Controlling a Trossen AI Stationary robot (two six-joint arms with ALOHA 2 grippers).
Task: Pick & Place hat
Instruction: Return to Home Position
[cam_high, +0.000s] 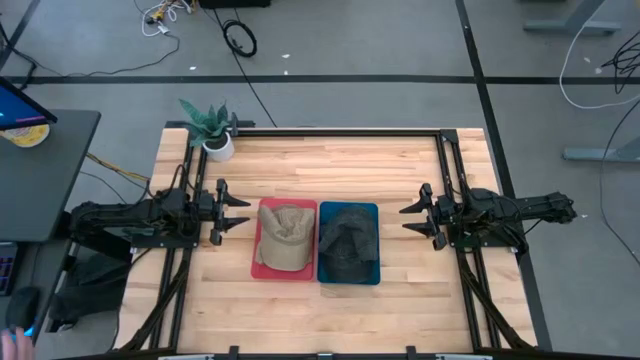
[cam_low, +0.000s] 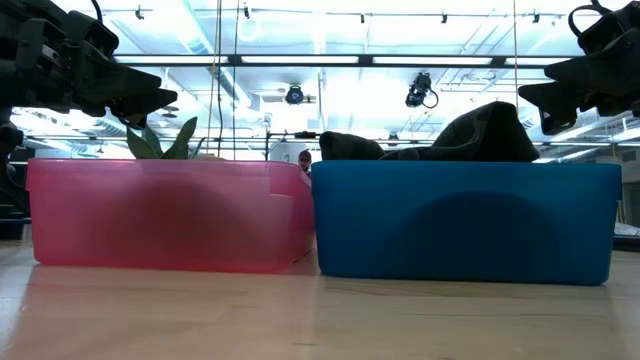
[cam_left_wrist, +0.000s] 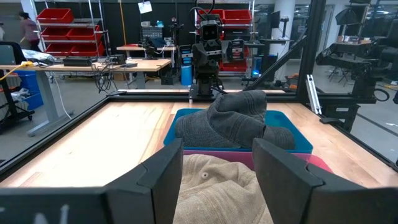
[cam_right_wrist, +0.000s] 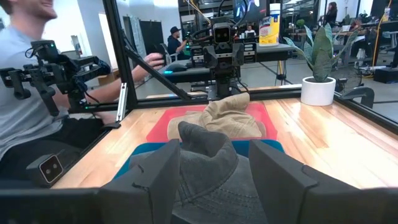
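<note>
Closest to the low camera stand two bins, touching side by side: the translucent red bin (cam_low: 160, 215) and the opaque blue bin (cam_low: 460, 220). Seen from above, the brown cap (cam_high: 285, 238) fills the red bin, tan crumpled fabric with a small button on its crown. Whether one cap or two lie piled there I cannot tell. The black cap (cam_high: 347, 242) lies in the blue bin, dark grey-black, its crown humped above the rim in the low view.

The left gripper (cam_high: 246, 211) hangs just beside the red bin's outer side, fingers apart and holding nothing, pointed at the brown cap. The right gripper (cam_high: 405, 219) hovers near the blue bin's outer side, a little farther off, fingers likewise apart and empty, facing the black cap. Both bins lie between the two grippers. Off to the left gripper's side, at a far corner of the table (cam_high: 400, 160), stands a potted plant (cam_high: 212, 130).
</note>
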